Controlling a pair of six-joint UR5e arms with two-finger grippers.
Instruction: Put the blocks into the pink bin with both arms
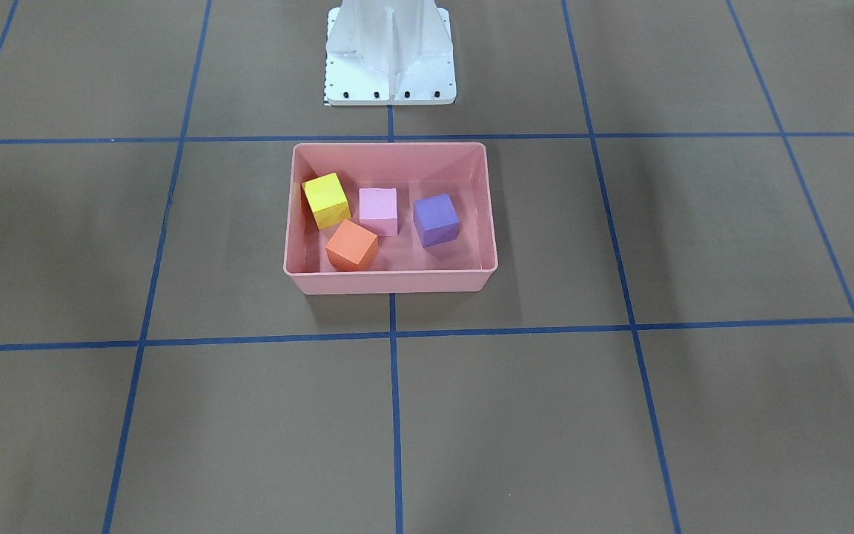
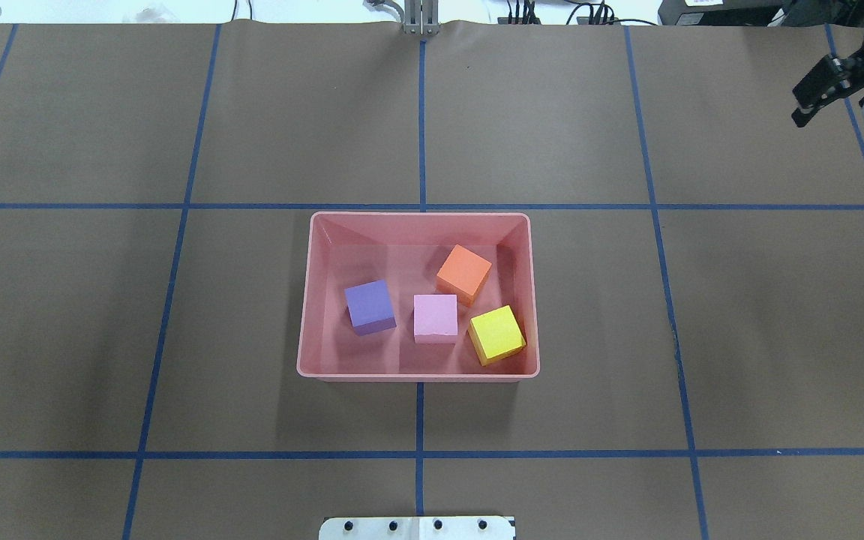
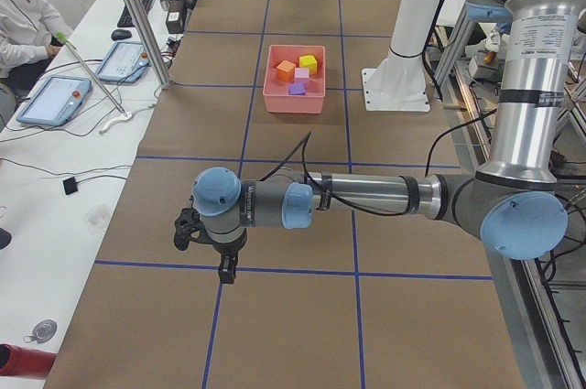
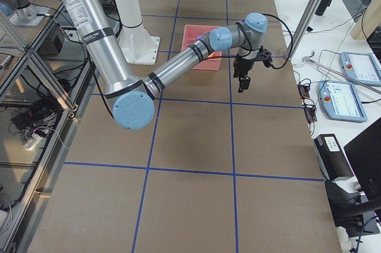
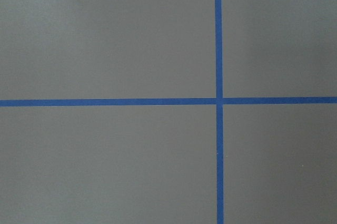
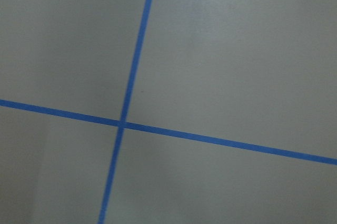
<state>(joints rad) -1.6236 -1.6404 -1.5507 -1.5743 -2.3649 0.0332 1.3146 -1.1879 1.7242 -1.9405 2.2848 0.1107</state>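
The pink bin (image 1: pixel 390 283) sits at the table's middle, just in front of my base; it also shows in the overhead view (image 2: pixel 417 373). Inside it lie the yellow block (image 1: pixel 325 200), the orange block (image 1: pixel 351 245), the light pink block (image 1: pixel 378 211) and the purple block (image 1: pixel 436 219), all apart from the grippers. My right gripper (image 2: pixel 803 116) hangs far off at the table's right far edge, open and empty. My left gripper (image 3: pixel 224 272) hangs over bare table far to the left; I cannot tell whether it is open or shut.
The white metal base (image 1: pixel 390 67) stands behind the bin. Blue tape lines grid the brown table. A side bench with tablets (image 3: pixel 55 96), cables and metal posts runs along the far edge, where a person (image 3: pixel 23 23) sits.
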